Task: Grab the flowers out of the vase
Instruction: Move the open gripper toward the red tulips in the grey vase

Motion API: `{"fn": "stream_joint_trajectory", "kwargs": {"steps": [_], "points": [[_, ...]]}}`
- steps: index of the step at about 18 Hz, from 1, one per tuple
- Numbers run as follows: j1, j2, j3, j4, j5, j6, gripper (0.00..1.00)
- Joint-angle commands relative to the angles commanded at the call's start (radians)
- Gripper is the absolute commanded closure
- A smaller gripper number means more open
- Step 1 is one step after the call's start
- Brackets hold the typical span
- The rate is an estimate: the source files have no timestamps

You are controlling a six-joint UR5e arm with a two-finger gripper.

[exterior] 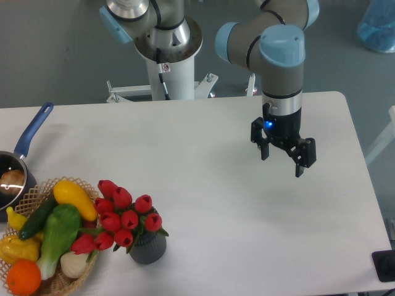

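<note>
The flowers [120,216], a bunch of red tulip buds with green leaves, stand in the vase [148,248], a short dark grey ribbed cylinder near the table's front left. My gripper [282,161] hangs above the right half of the table, far to the right of the flowers and behind them. Its two black fingers are spread apart with nothing between them.
A wicker basket [65,279] with yellow, green and orange vegetables touches the flowers on the left. A blue-handled saucepan [18,166] sits at the left edge. The white table [216,203] ends at the right near the gripper.
</note>
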Motion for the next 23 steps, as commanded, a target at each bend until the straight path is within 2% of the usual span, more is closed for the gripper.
{"fn": "stream_joint_trajectory", "kwargs": {"steps": [7, 16, 20, 23], "points": [[-0.002, 0.000, -0.003, 0.000, 0.006, -0.002, 0.00], [-0.032, -0.014, -0.048, 0.006, -0.011, 0.005, 0.00], [-0.031, -0.014, -0.055, 0.005, -0.147, -0.002, 0.00], [-0.028, -0.008, -0.071, 0.005, -0.311, -0.032, 0.00]]}}
